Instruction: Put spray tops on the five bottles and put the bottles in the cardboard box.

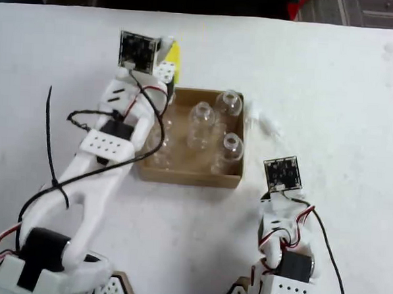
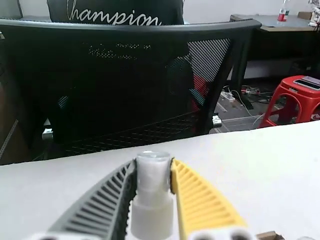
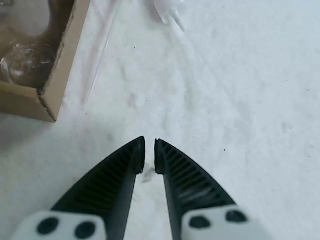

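Left end effector [image 2: 154, 167]: pinching a white spray top [image 2: 150, 195], just past the far left corner of the cardboard box [image 1: 188, 175]. Right end effector [image 3: 150, 147]: pressed nearly together on nothing, over bare bench [image 1: 332, 81] by the box's near right corner. Inside the box: clear bottles [image 1: 201, 117], upright. Just off its far right corner: second spray top [image 1: 267, 124], lying loose.

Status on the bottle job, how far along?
Done: at least three bottles stand in the cardboard box, apparently without tops. In hand: the left end effector grips a spray top by the box's far corner. Left: topping the bottles. A second spray top lies on the table beside the box; the right end effector is empty.
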